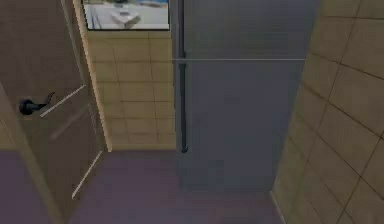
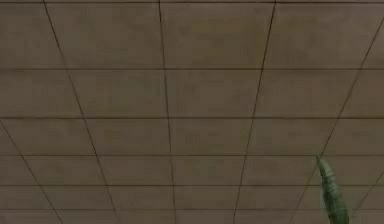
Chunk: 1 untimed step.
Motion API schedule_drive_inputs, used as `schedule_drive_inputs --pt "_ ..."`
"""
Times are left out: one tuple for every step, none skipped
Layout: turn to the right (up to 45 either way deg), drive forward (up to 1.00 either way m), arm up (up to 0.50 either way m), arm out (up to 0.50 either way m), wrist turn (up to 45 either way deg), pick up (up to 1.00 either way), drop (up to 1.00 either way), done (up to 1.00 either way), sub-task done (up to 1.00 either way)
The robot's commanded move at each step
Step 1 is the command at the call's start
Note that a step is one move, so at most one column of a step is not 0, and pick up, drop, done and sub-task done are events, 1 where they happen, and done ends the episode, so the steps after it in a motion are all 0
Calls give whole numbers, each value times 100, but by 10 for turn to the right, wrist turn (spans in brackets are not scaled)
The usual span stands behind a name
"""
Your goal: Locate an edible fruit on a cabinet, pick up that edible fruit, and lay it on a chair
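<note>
Forward view: you're facing grey fridge (image 1: pixel 235 100), door (image 1: pixel 45 90) hanging at left, framed picture hanging on tiled wall (image 1: pixel 130 80). Arm side view: green leaf (image 2: pixel 330 188) poking up at lower right. Gripper state, fruit's whereabouts: can't tell.

Forward view: a tall grey refrigerator (image 1: pixel 235 100), divided by a horizontal seam and fitted with a long vertical handle (image 1: pixel 183 110), is seen against a beige tiled wall (image 1: pixel 130 90), with a second tiled wall (image 1: pixel 335 110) just beside it at the right. A brown door (image 1: pixel 45 70) bearing a dark lever handle (image 1: pixel 33 103) is seen at the left above a purplish floor (image 1: pixel 130 185), and a bright framed picture (image 1: pixel 125 14) is set at the top edge. Arm side view: a brown tiled surface (image 2: pixel 180 100) is shown, crossed at the lower right by a narrow green leaf-like shape (image 2: pixel 330 190).
</note>
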Motion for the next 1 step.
schedule_drive_inputs --pt "-450 0 0 0 0 0 0 0 0"
